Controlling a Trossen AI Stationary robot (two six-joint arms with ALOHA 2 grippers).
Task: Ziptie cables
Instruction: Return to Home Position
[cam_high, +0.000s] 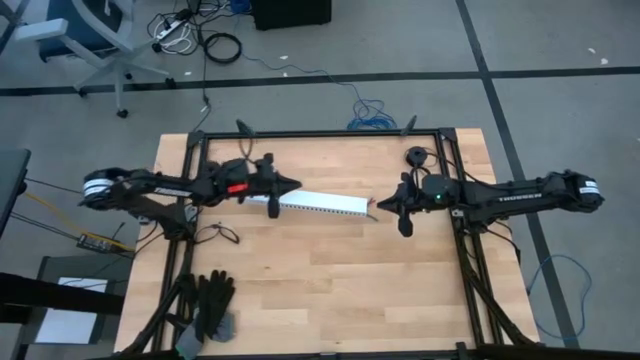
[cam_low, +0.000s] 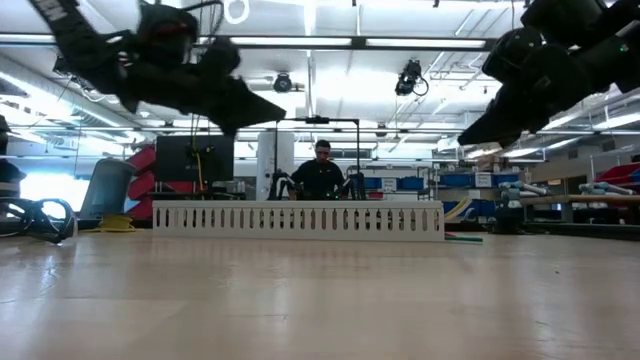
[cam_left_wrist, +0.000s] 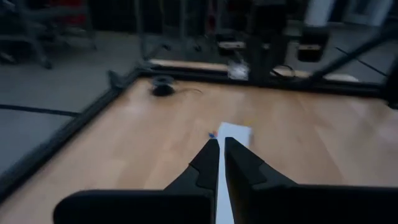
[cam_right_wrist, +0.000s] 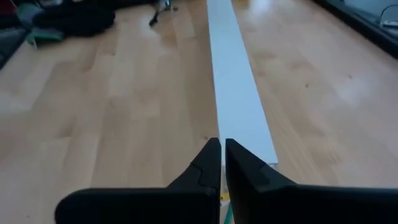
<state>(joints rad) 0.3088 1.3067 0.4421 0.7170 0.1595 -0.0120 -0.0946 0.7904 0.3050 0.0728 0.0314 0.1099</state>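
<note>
Left gripper (cam_left_wrist: 219, 142) and right gripper (cam_right_wrist: 222, 143), clenched empty above the closed duct (cam_high: 325, 205), could clip it if retreating low.

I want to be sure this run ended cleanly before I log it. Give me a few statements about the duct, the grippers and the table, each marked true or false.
1. The white cable duct lies flat on the table. True.
2. The left gripper is clamped on the duct. False: it hangs above one end of the duct, shut and holding nothing.
3. A smooth white lid covers the duct's top. True.
4. The black gloves lie on the duct. False: they lie at a table corner on the left arm's side, apart from the duct.
5. The right gripper is wide open. False: it is shut, raised over the duct's other end.
</note>
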